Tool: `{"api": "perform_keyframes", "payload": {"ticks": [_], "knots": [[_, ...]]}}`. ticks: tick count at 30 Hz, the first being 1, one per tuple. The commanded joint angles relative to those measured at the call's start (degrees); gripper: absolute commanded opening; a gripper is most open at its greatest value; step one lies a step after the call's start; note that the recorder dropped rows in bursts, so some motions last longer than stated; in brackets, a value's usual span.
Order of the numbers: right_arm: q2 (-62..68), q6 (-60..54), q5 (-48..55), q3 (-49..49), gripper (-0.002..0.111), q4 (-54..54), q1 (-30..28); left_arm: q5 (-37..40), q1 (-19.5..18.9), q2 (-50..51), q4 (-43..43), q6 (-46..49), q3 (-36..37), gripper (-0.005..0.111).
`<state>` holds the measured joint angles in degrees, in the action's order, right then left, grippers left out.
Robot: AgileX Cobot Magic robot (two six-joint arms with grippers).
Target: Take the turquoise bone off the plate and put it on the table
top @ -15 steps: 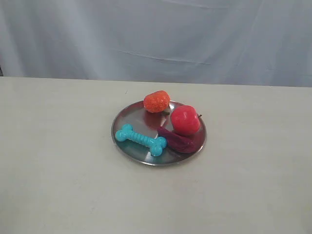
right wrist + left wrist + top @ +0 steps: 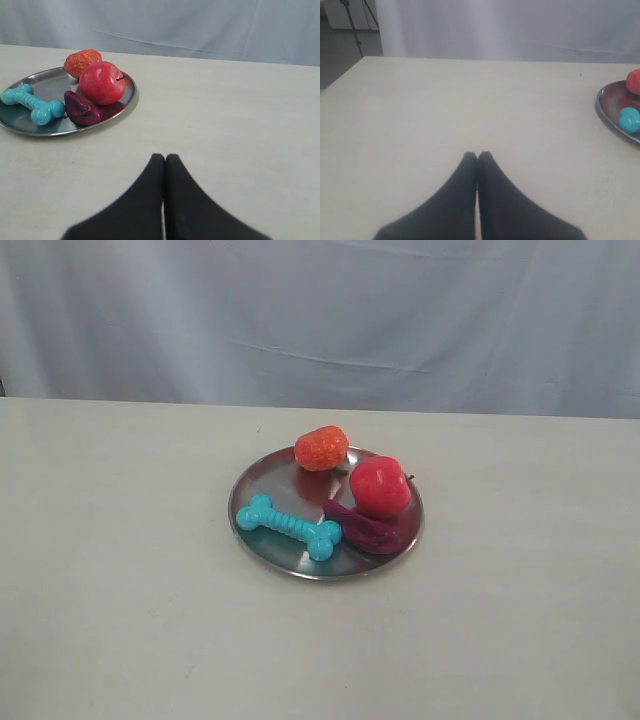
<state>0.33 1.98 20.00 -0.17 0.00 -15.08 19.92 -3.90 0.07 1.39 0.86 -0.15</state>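
Cream table (image 2: 120, 620), filling the lower part of every view, with a grey-white cloth (image 2: 320, 310) hanging behind its far edge.

Steel plate (image 2: 272, 483). Sits about mid-table in the exterior view, round and shiny, with four things on it.

Left gripper (image 2: 477, 156). Hovers over bare table well apart from the plate, dark fingers pressed together tip to tip.

Right gripper (image 2: 164, 157). Same pose on the other side of the plate, fingers closed against each other, also clear of the rim.

Red apple (image 2: 380, 486). Stands upright on the plate's right part, stem showing, leaning on the purple piece.

Purple piece (image 2: 375, 530). Lies flat along the near-right rim, in front of the apple.

Bone (image 2: 289, 526). Lies flat on the plate's near-left part, slanting, one knob by the left rim, the other just beside the purple piece; contact there unclear.

Orange fruit (image 2: 321, 448). Rests on the far rim.
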Motion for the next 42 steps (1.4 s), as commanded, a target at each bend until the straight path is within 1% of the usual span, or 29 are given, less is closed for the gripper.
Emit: {"api": "perform_keyframes", "payload": {"ticks": [1,3,4,5,6,9,11,12,15,16,17,21,23,25,28,34,36,38,42], "knots": [[-0.3,-0.8,-4.7,0.2,0.0,-0.5,-0.2,-0.3,0.4,-0.1,0.1,-0.2,0.1,0.0],[-0.3,-0.8,-11.8,0.2,0.0,0.0,-0.2,-0.3,0.4,-0.1,0.1,-0.2,0.1,0.0],[-0.3,-0.8,-17.7,0.2,0.0,0.0,-0.2,-0.3,0.4,-0.1,0.1,-0.2,0.1,0.0],[-0.3,-0.8,-20.8,0.2,0.0,0.0,-0.2,-0.3,0.4,-0.1,0.1,-0.2,0.1,0.0],[-0.3,-0.8,-26.1,0.2,0.0,0.0,-0.2,-0.3,0.4,-0.1,0.1,-0.2,0.1,0.0],[-0.3,-0.8,-31.1,0.2,0.0,0.0,-0.2,-0.3,0.4,-0.1,0.1,-0.2,0.1,0.0],[-0.3,-0.2,-37.4,0.2,0.0,0.0,-0.2,-0.3,0.4,-0.1,0.1,-0.2,0.1,0.0],[-0.3,1.6,-40.2,0.2,0.0,0.0,-0.2,-0.3,0.4,-0.1,0.1,-0.2,0.1,0.0],[-0.3,15.8,-51.2,0.2,0.0,0.0,-0.2,-0.3,0.4,-0.1,0.1,-0.2,0.1,0.0],[-0.3,19.1,-53.5,0.2,0.0,0.0,-0.2,-0.3,0.4,-0.1,0.1,-0.2,0.1,0.0],[-0.3,23.0,-53.7,0.2,0.0,0.0,-0.2,-0.3,0.4,-0.1,0.1,-0.2,0.1,0.0],[-0.3,26.9,-51.6,0.2,0.0,0.0,-0.2,-0.3,0.4,-0.1,0.1,-0.2,0.1,0.0],[-0.3,29.4,-48.1,-1.1,0.0,0.0,-0.2,-0.3,0.4,-0.1,0.1,-0.2,0.1,0.0],[-0.3,32.9,-38.0,-5.3,0.0,0.0,-0.2,-0.3,0.4,-0.1,0.1,-0.2,0.1,0.0],[1.2,31.3,-27.7,-11.8,0.0,-0.5,-0.2,-0.3,0.4,-0.1,0.1,-0.2,0.1,0.0],[17.0,28.5,-14.5,-26.8,0.0,-0.5,-0.1,-0.3,0.4,-0.1,0.1,-0.2,0.1,0.0],[23.2,25.5,-9.5,-32.0,0.0,-0.4,0.2,-0.3,0.4,-0.1,0.1,-0.2,0.1,0.0],[30.0,24.0,-4.2,-37.3,0.0,0.6,1.7,-0.3,0.4,-0.1,0.1,-0.2,0.1,0.0],[42.1,17.1,1.7,-48.5,0.0,1.7,6.4,-0.3,0.4,-0.1,0.1,-0.2,0.1,0.0]]}}
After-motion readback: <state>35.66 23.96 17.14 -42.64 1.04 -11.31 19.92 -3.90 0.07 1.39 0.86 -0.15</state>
